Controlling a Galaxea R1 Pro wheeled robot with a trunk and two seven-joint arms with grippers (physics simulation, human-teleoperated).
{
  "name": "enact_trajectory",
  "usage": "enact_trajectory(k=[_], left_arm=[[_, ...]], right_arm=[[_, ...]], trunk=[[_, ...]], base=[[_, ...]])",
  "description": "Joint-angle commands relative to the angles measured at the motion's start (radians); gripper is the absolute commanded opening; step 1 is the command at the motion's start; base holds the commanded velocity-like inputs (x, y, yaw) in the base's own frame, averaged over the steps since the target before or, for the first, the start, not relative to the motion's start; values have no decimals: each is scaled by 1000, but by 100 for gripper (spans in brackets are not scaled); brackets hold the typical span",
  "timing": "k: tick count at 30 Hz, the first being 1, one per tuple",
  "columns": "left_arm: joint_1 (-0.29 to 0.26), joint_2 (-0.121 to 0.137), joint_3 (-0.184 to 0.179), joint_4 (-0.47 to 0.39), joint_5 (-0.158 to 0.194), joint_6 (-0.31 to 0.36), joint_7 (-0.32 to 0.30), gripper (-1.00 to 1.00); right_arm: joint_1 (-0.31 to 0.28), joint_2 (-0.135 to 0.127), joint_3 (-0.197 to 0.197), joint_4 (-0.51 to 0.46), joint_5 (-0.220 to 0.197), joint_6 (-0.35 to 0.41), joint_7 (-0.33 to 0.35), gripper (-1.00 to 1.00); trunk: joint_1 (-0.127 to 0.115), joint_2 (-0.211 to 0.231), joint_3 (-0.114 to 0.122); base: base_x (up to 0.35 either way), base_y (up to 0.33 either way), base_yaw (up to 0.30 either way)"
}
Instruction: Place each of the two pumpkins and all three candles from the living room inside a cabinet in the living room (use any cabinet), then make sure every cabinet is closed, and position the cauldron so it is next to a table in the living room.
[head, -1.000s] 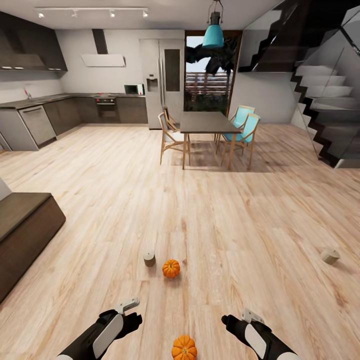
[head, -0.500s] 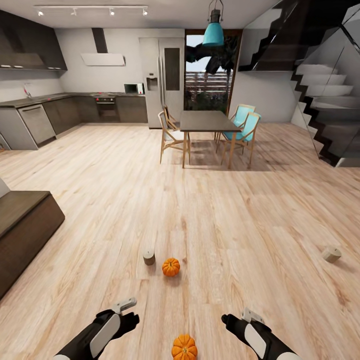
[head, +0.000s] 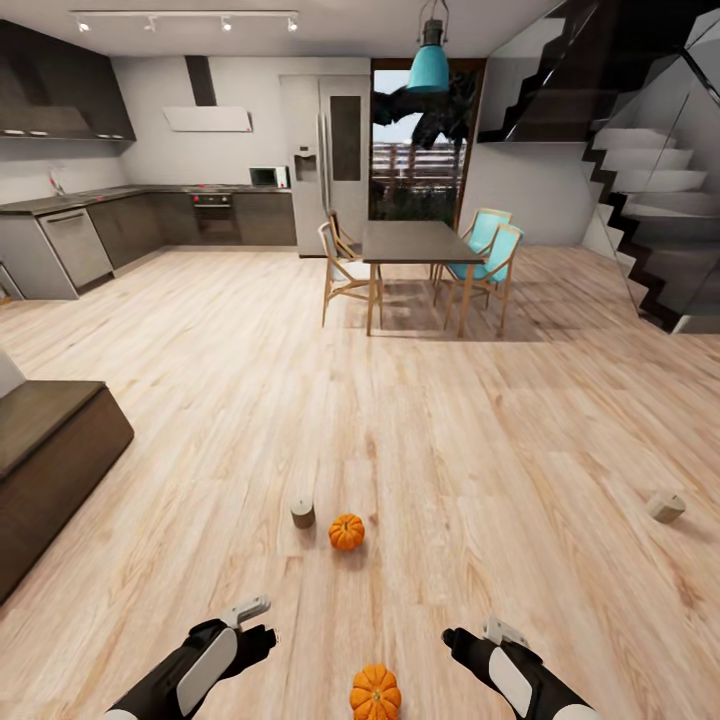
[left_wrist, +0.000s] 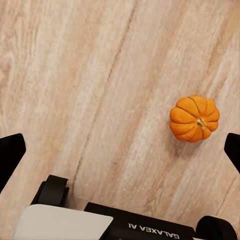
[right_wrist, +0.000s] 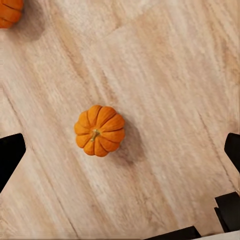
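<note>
1. orange near pumpkin (head: 375, 692) sits on the wood floor (head: 500, 420) at the near edge of the head view, between the two arms and touching neither.
2. far pumpkin (head: 346, 531) lies farther out on the floor, with an upright candle (head: 302, 514) just beside it on its left.
3. second candle (head: 665, 506) stands upright well off to the right, apart from everything else.
4. dark brown cabinet (head: 45, 455) stands at the left edge; no open drawer shows on it from the head.
5. left gripper (left_wrist: 120, 150) hangs over bare planks with its dark fingertips spread to both edges of the wrist picture, jaws wide and empty; one pumpkin lies under it, close to one fingertip but clear of it.
6. right gripper (right_wrist: 120, 150) is likewise spread wide and holds nothing; its wrist view looks straight down on a pumpkin's stem and ribs, and catches a sliver of the other pumpkin at a corner.
7. far off, the head view takes in a dining table (head: 408, 242) with chairs, a kitchen (head: 150, 215) at far left and stairs (head: 650, 200) at right.
</note>
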Motion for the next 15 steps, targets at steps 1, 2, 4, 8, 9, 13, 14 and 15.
enact_trajectory(k=[1, 2, 4, 8, 9, 13, 14, 15], left_arm=[[-1, 2, -8, -2, 11, 0, 9, 100], [-1, 3, -8, -2, 11, 0, 9, 100], [-2, 4, -8, -2, 11, 0, 9, 100], [-1, 5, -8, -2, 10, 0, 9, 100], [-1, 5, -9, -2, 10, 0, 9, 100], [-1, 4, -16, -2, 10, 0, 8, 100], [-1, 4, -16, -2, 10, 0, 9, 100], [-1, 4, -17, -2, 9, 0, 9, 100]], right_arm=[[0, 1, -5, -2, -3, 6, -5, 100], [0, 1, -5, -3, -3, 6, -5, 100], [0, 1, -5, -3, -3, 5, -5, 100], [0, 1, -5, -2, -3, 5, -5, 100], [0, 1, -5, -2, -3, 5, -5, 100], [0, -1, -4, 7, -3, -22, -5, 100], [0, -1, -4, 7, -3, -27, -5, 100], [0, -2, -4, 9, -2, -37, -6, 100]], trunk=[[0, -1, -1], [0, -1, -1], [0, -1, -1], [0, -1, -1], [0, -1, -1], [0, -1, -1], [0, -1, -1], [0, -1, -1]], base=[[-88, 241, 0], [-77, 247, 0], [-35, 265, 0], [-9, 262, 0], [18, 150, 0], [5, 44, 0], [2, 23, 0], [6, 61, 0]])
